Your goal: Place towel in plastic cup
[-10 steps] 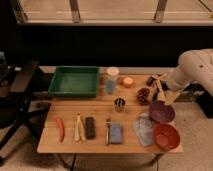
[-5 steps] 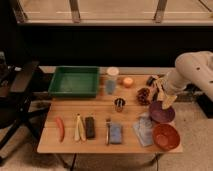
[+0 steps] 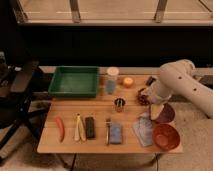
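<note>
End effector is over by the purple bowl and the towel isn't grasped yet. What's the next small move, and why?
Probably ease the end effector down and slightly forward onto the towel. The towel lies loose beside the red bowl, and the end effector hangs just behind it, at the purple bowl. The plastic cup stands upright well away, near the green tray, so the grasp comes first.

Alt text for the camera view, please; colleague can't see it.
The robot's gripper hangs beside the dark purple bowl, near the pale blue-grey cloth towel lying on the wooden table; the tall translucent plastic cup stands apart, beside the green tray.
</note>
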{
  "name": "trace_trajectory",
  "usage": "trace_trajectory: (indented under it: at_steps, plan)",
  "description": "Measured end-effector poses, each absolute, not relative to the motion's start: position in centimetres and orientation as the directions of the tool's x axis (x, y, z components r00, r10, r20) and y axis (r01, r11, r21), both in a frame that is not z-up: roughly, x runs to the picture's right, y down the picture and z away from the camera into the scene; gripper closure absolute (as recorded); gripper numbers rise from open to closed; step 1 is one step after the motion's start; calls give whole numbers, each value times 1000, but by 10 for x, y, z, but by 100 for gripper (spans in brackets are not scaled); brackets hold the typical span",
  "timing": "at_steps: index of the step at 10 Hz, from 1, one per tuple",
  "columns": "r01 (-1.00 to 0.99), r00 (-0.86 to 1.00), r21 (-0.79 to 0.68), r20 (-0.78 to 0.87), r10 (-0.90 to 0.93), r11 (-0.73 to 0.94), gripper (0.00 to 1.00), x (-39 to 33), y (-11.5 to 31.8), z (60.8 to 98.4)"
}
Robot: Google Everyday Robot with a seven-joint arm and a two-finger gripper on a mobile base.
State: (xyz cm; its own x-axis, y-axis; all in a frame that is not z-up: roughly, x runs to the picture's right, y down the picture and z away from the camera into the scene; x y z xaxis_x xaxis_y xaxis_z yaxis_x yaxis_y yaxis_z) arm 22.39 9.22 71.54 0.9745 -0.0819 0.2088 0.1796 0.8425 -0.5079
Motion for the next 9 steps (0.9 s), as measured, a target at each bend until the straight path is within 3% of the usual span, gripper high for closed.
trace_trajectory:
  at_steps: [9]
  plan:
    - [8, 989, -570, 126, 78, 822, 20, 205, 170, 771]
